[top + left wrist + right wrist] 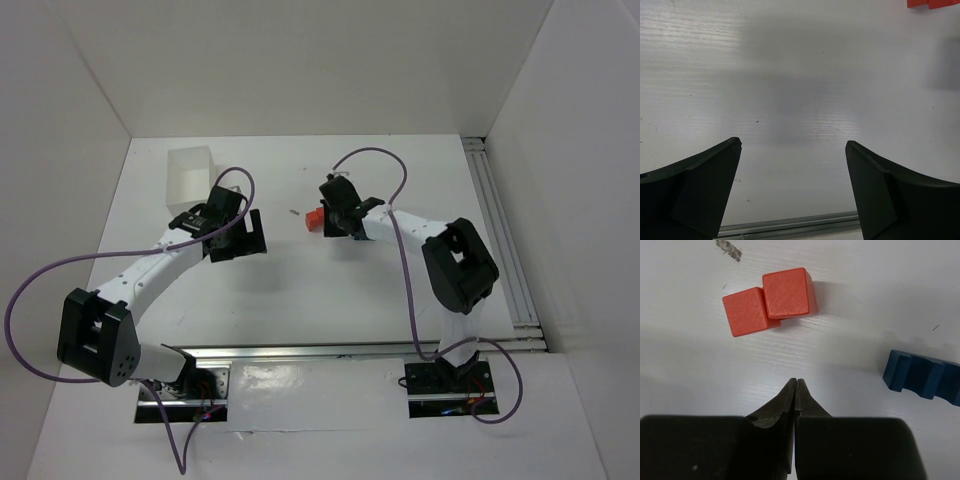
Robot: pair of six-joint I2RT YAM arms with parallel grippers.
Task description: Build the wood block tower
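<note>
Red-orange blocks [785, 292], perhaps stacked, before closed right gripper [796, 382]

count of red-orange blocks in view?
2. Right wrist view: nearer red-orange block and farther red-orange block, touching, ahead of the shut right gripper. Others may be hidden.

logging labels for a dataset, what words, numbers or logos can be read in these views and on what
None: no text is readable in any view.
The red-orange blocks, the blue notched block, the white box and the right arm's black fingers show bare surfaces.
The dark smudge near the blocks shows no lettering.
</note>
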